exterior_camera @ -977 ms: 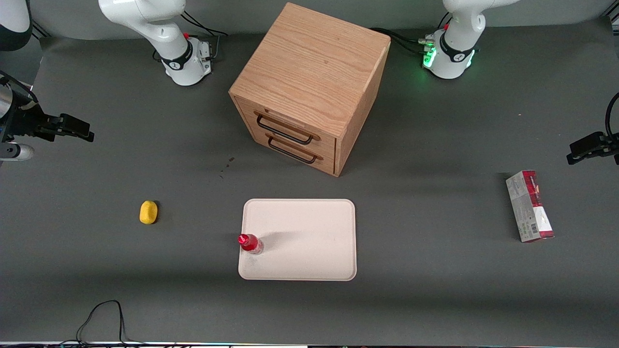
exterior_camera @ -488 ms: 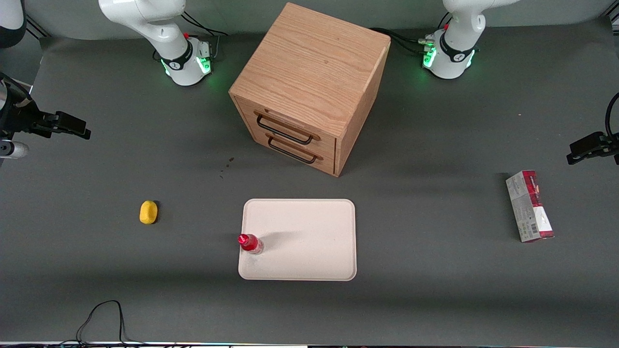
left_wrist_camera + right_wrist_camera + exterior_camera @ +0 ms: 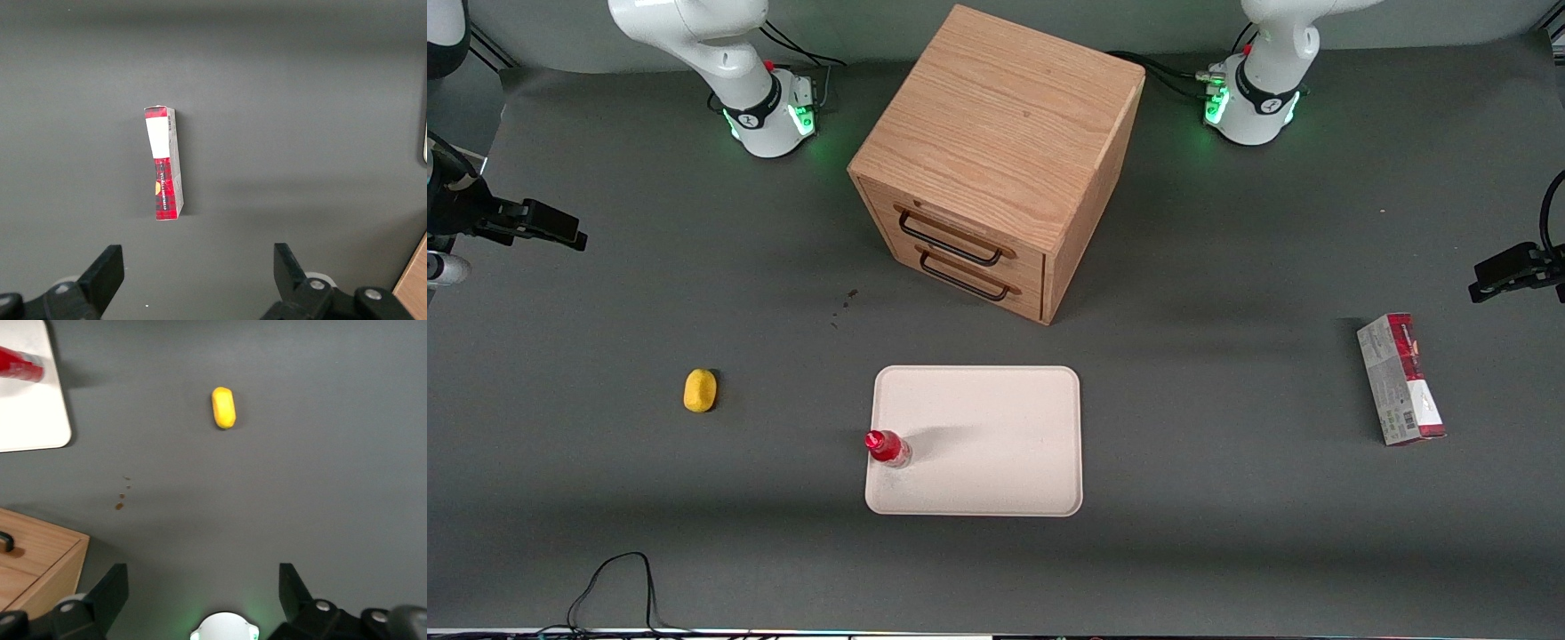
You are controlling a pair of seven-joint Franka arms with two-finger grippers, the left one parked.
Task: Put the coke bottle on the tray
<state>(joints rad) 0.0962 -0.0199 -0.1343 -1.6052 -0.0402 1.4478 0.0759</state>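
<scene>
The coke bottle (image 3: 887,448), small and red with a red cap and clear base, stands upright on the cream-beige tray (image 3: 996,418), at the tray's edge toward the working arm's end. Both also show in the right wrist view, the bottle (image 3: 20,365) on the tray's corner (image 3: 37,420). My gripper (image 3: 551,229) hangs high at the working arm's end of the table, far from the tray. Its fingers (image 3: 110,590) are spread wide and hold nothing.
A wooden drawer cabinet (image 3: 1000,160) with two black handles stands farther from the camera than the tray. A yellow lemon-like object (image 3: 700,390) lies between tray and working arm's end. A red-and-grey carton (image 3: 1400,380) lies toward the parked arm's end. A black cable (image 3: 618,582) lies at the near edge.
My gripper has drawn away from the tray, farther toward the working arm's end and away from the camera. A green light has come on at the working arm's base. The bottle has not moved.
</scene>
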